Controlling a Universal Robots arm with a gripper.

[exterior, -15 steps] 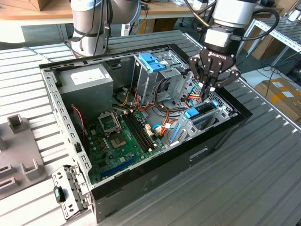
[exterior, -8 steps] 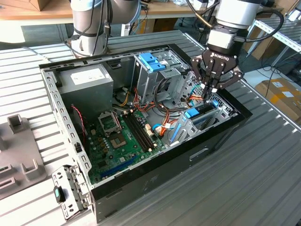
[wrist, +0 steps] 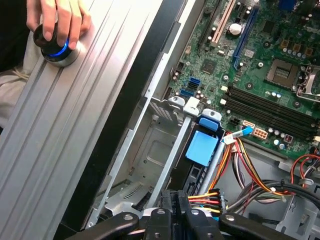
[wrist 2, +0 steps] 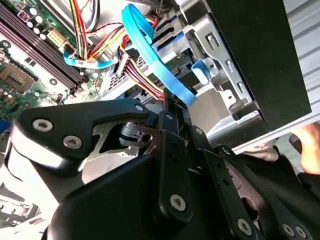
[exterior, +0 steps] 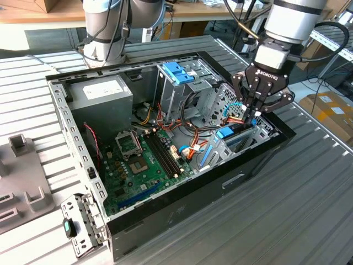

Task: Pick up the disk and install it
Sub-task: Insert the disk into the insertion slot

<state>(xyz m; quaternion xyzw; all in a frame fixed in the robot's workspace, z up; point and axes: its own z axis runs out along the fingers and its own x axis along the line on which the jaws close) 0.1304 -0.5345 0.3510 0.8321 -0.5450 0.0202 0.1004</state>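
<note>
Ribbed metal table (exterior: 309,187) held the open computer case (exterior: 182,212); gripper (exterior: 255,114) fingers pressed together over the drive bay (wrist: 202,150). First wrist view alone showed a hand (wrist: 57,20) on a knob (wrist: 56,47).

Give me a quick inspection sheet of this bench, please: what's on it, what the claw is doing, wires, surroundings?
Surface: ribbed metal table, carrying an open computer case.
Job's things: the disk sits on edge in the metal bay at the case's corner, on the exterior view's right; blue plastic on top.
Clutter: grey fixture on the exterior view's left; loose metal bracket by the case.
Grippers: gripper shut, directly above the disk.
Cables: blue ribbon cable and coloured wire bundles beside the bay.
Surroundings: a hand on a round knob; cardboard boxes.
</note>
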